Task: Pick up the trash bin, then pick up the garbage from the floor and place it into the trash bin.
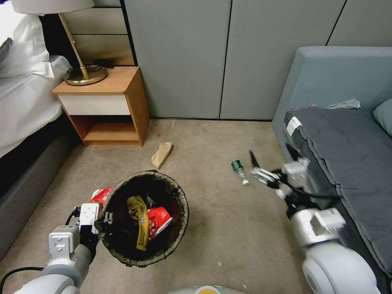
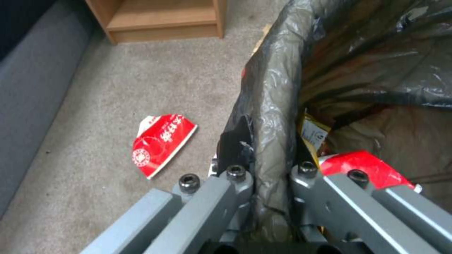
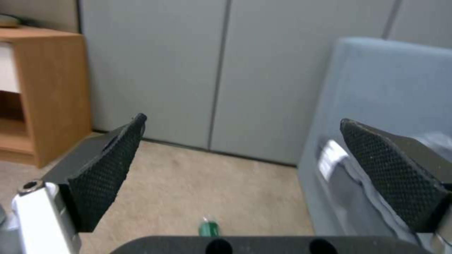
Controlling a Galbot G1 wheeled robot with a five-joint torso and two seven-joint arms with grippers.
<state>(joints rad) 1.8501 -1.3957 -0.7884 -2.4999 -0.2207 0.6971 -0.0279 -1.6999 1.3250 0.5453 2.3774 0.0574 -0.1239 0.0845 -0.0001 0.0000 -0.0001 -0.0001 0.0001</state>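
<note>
The trash bin (image 1: pixel 179 192), round with a dark bag over its rim, hangs just above the carpet, and my left gripper (image 1: pixel 105 219) is shut on its near-left rim (image 2: pixel 273 116). Inside lie a yellow wrapper (image 1: pixel 141 220) and a red-and-white carton (image 1: pixel 160 218). More garbage lies on the floor: a red carton (image 1: pixel 101 196) (image 2: pixel 162 143) beside the bin, a brown paper scrap (image 1: pixel 162 154) and a small green bottle (image 1: pixel 239 170) (image 3: pixel 209 228). My right gripper (image 1: pixel 272 158) (image 3: pixel 242 121) is open, above the floor just right of the bottle.
A wooden nightstand (image 1: pixel 122 102) with a brass lamp (image 1: pixel 83 73) stands at the back left beside a bed (image 1: pixel 24 102). A grey sofa (image 1: pixel 347 134) lines the right side, close to my right arm. Grey wall panels (image 1: pixel 204 57) close the back.
</note>
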